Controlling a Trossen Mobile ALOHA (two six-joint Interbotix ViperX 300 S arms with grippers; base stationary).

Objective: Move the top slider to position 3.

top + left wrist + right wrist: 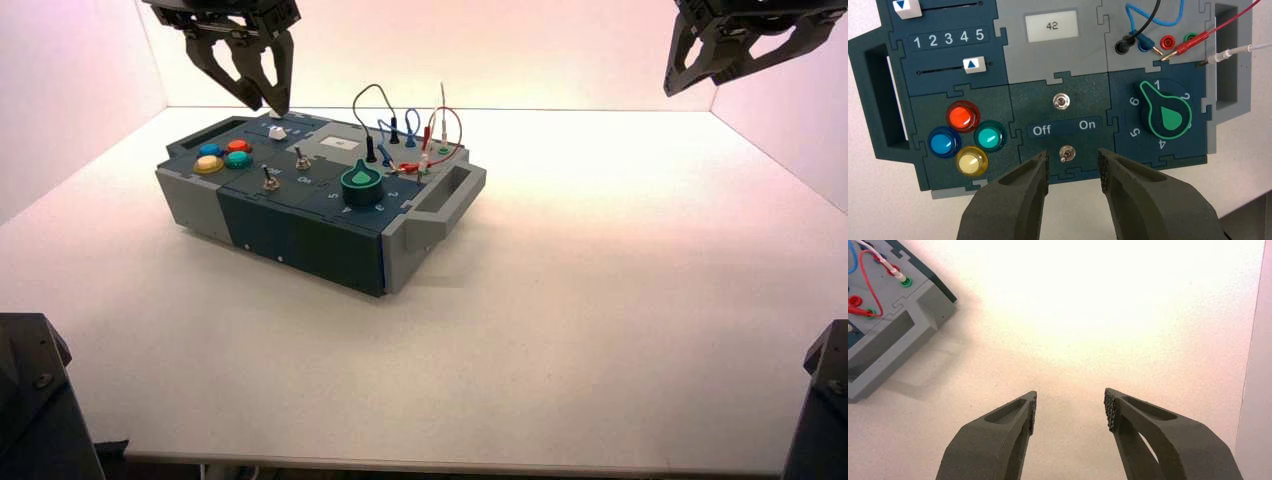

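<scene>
Left tool (1073, 167) hovers above the box (320, 215), jaws narrowly parted, empty. Top slider (907, 7) sits at the far-left corner of the panel, its knob left of the "1" on the scale; the lower slider (974, 64) sits between 4 and 5. I judge I should descend beside the knob, nudge it slowly along its track, and stop above "3". Right tool (1070, 410) idles, jaws wide, over bare surface (1128, 320).
</scene>
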